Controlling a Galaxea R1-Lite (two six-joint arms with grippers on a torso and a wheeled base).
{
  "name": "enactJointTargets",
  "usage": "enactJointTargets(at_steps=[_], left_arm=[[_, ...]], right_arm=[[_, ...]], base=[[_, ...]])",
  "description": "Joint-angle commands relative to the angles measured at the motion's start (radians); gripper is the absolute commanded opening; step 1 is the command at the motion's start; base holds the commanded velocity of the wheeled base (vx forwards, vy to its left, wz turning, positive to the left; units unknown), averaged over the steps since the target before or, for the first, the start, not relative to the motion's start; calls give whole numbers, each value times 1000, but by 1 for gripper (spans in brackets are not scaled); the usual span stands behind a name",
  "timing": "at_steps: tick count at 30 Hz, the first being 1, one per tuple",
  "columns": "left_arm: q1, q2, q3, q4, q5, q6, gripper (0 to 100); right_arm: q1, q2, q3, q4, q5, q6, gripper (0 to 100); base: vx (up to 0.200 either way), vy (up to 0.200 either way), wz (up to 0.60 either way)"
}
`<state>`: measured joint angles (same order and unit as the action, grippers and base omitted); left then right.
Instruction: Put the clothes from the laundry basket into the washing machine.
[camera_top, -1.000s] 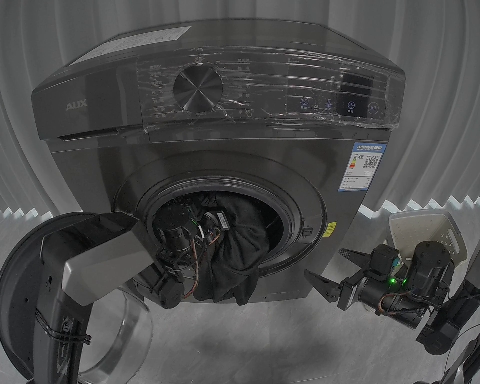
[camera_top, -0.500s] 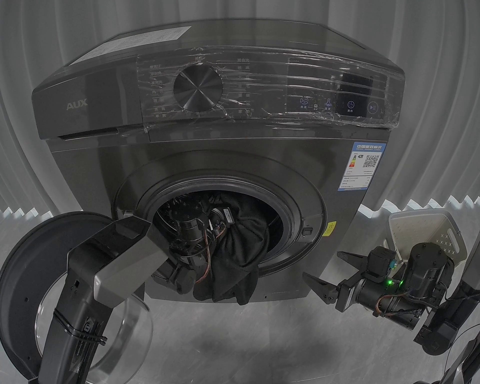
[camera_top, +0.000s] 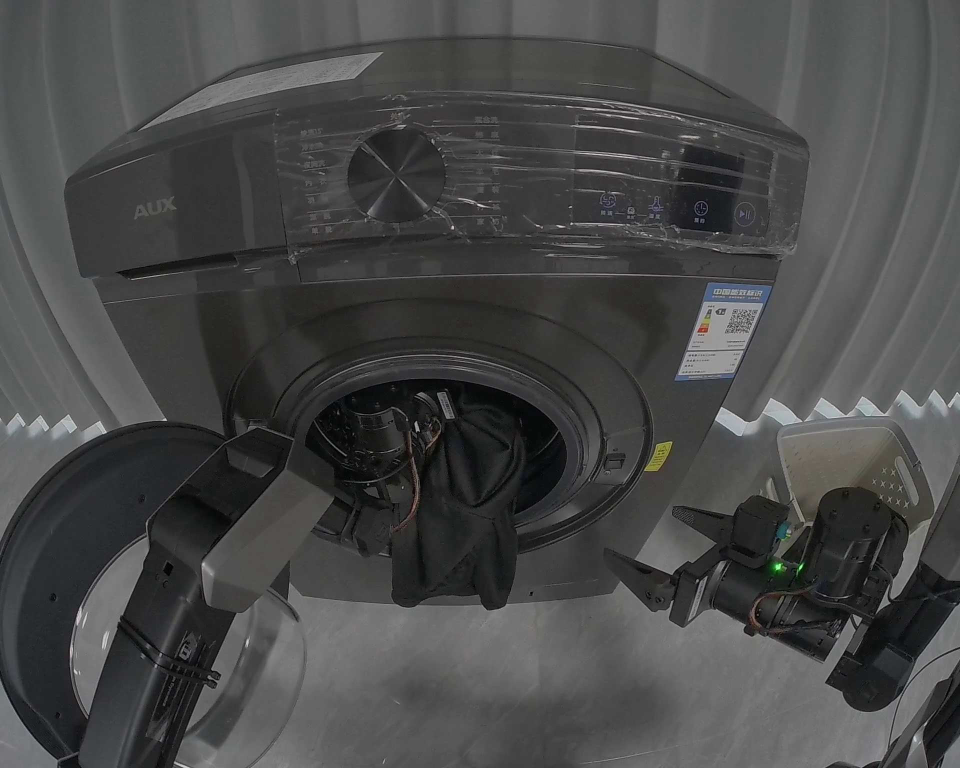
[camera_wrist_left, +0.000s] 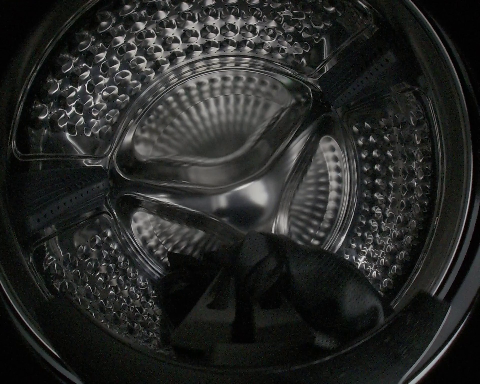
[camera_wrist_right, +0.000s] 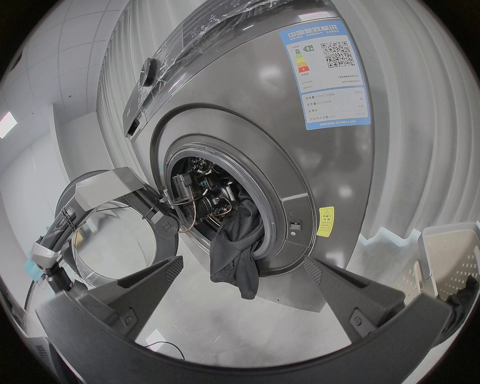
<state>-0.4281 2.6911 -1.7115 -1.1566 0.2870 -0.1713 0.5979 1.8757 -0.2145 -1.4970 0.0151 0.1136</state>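
while the black garment drapes over the washer rim, right fingers gape empty, well apart.

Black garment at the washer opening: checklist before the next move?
1. Washing machine door swung open, clear of the opening: ok.
2. Black garment fully inside: not ok; its lower part hangs out over the opening's rim.
3. Left arm holding the garment: cannot tell; too dark in the drum.
4. Drum has room behind the garment: ok.
5. Right gripper open, away from the opening: ok.
6. Laundry basket emptied: cannot tell.
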Motion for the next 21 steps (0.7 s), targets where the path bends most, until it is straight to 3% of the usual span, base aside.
enactJointTargets(at_steps=[1,8,10,13,15,17,21], left_arm=[[2,0,4,-2,0,1,100],[2,-27,79,-18,0,3,100],[-9,-120,237,8,-31,6,100],[-28,-162,366,43,-108,12,100],[-35,-180,426,43,-134,29,100],[-40,-185,455,43,-144,52,100],[-54,-185,470,51,-146,61,100]], right_arm=[[0,2,0,0,2,0,100],[0,2,0,0,2,0,100],[0,2,0,-2,2,0,100],[0,2,-2,-2,2,0,100],[7,2,-2,-2,2,0,100],[8,2,-3,-2,2,0,100],[8,2,-6,-2,2,0,100]], base=[[0,0,0],[0,0,0],[0,0,0],[0,0,0],[0,0,0],[0,0,0],[0,0,0]])
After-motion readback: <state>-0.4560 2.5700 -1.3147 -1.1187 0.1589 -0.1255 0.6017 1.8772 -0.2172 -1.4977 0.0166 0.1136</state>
